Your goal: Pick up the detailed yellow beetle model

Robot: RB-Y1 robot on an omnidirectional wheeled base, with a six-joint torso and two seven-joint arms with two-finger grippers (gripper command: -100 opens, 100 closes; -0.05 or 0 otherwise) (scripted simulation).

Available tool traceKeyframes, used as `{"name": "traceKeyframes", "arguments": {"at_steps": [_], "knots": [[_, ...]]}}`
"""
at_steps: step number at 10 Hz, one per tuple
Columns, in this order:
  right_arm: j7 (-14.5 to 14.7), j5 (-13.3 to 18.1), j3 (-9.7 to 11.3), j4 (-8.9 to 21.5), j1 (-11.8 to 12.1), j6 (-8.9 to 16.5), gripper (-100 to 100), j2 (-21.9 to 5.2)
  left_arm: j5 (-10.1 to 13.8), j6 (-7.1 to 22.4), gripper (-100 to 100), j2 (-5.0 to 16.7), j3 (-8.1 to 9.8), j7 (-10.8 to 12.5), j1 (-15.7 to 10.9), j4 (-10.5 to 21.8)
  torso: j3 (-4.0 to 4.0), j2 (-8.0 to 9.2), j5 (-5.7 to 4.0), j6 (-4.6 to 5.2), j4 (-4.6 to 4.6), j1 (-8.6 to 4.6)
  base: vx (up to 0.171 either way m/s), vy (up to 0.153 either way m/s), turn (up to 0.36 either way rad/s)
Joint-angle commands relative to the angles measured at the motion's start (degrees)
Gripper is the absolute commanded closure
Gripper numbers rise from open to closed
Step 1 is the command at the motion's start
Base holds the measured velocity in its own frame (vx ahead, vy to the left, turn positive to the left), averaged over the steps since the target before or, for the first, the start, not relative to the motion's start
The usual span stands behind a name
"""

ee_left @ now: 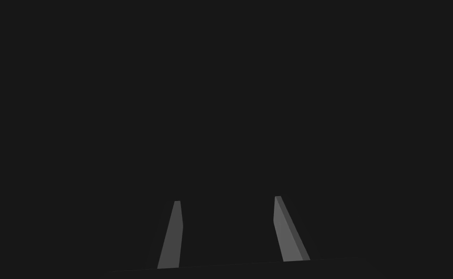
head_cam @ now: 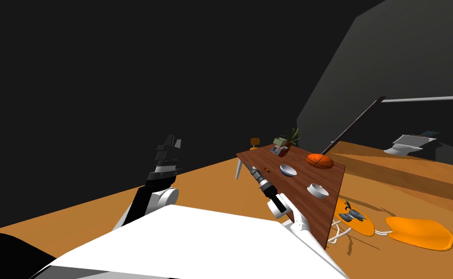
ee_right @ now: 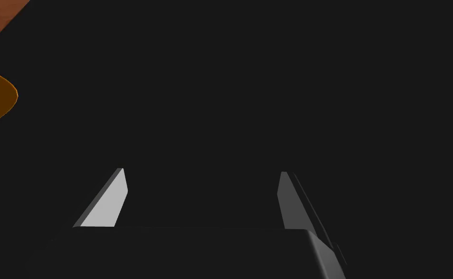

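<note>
On the table (head_cam: 312,218): two bowls (head_cam: 288,170), one ball (head_cam: 320,161).
Left gripper (ee_left: 225,198) agape; right gripper (head_cam: 254,171) agape by edge speck, maybe beetle (head_cam: 267,170).

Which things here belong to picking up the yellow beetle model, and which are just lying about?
Part of the job:
- beetle model, a small yellow speck on the table
- right claw, open, its arm stretched over the table

Just lying about:
- basketball
- pale bowl
- round dish
- potted plant
- left claw, open, raised away from the table
</note>
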Motion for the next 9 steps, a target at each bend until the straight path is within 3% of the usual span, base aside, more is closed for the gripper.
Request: {"name": "traceKeyframes", "arguments": {"at_steps": [1, 2, 5, 9], "knots": [[0.5, 0.8, 0.5, 2.7, -0.2, 0.0, -100, -0.4, 0.0, 0.0, 0, 0.0, 0.00, 0.0, 0.0, 0.0, 0.00, 0.00, 0.00, 0.00, 0.00, 0.00, 0.001, 0.011, 0.032], [0.5, 0.8, 0.5, 2.7, -0.2, 0.0, -100, -0.4, 0.0, 0.0, 0, 0.0, 0.00, 0.0, 0.0, 0.0, 0.00, 0.00, 0.00, 0.02, -0.01, -0.01, 0.001, 0.005, -0.008], [1.2, 3.7, 2.7, 8.1, -2.8, 0.1, -100, -3.1, 0.0, 0.0, 0, 0.0, 0.00, 0.0, 0.0, 0.0, -0.02, -0.03, -0.01, 0.02, -0.01, -0.02, 0.009, 0.010, 0.056], [1.6, 5.0, 3.8, 13.0, -4.0, 0.2, -100, -4.3, 0.0, 0.0, 0, 0.0, 0.00, 0.0, 0.0, 0.0, -0.04, -0.07, -0.01, 0.00, -0.01, -0.04, 0.014, 0.003, 0.032]]}}
